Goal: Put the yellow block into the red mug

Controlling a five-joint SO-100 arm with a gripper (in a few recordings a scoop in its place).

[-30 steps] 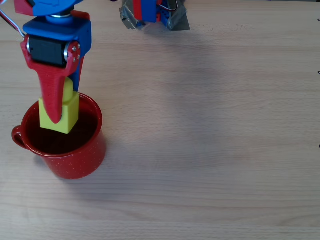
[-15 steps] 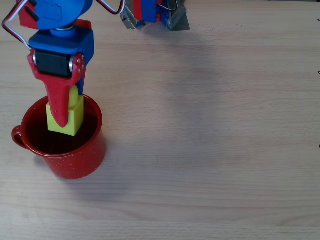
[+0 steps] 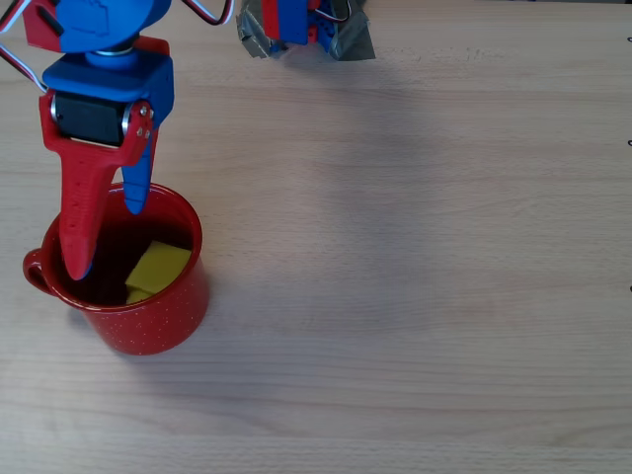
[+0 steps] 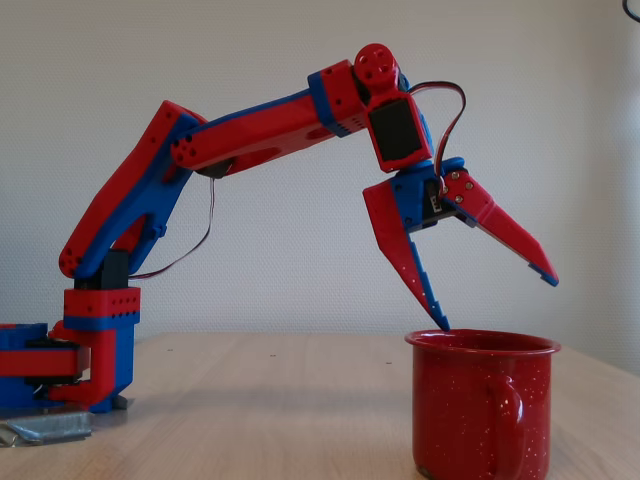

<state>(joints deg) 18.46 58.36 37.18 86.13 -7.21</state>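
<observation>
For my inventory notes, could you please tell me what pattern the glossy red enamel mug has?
Fine white speckles on red, clearest in the fixed view on the glossy red enamel mug.

A glossy red, white-speckled enamel mug [image 3: 148, 316], a bright yellow plastic block [image 3: 158, 269], a red-and-blue hand [image 3: 104, 232] and a pale wood-grain bench [image 3: 415, 247] are seen.

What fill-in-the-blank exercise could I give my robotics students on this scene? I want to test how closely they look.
1. The yellow block lies inside the red ____.
2. The tool hangs above the red mug with its jaws ____.
3. In the fixed view, the mug's handle faces the ____.
4. The mug stands on a ____ table.

Missing words: mug; open; camera; wooden
</observation>
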